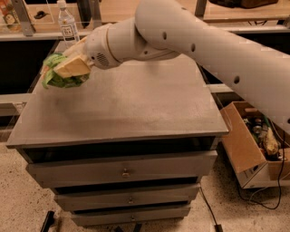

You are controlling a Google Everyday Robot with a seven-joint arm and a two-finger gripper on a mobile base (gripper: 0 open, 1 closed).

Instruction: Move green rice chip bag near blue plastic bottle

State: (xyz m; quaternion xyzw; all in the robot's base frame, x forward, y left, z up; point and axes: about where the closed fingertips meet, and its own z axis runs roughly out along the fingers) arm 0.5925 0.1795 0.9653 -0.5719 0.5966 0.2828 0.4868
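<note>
The green rice chip bag [58,77] is a crumpled bright green pouch held at the left side of the grey cabinet top [131,104]. My gripper [68,67] is shut on it, its tan fingers [72,67] clamped across the bag's top. The bag is lifted well above the surface. The blue plastic bottle [68,25], clear with a white cap and white label, stands upright at the far left corner of the top, behind the bag and a short way from it.
An open cardboard box [253,145] with clutter and cables sits on the floor to the right. The cabinet has several drawers [124,172] below. A wooden bench [163,11] runs behind the cabinet.
</note>
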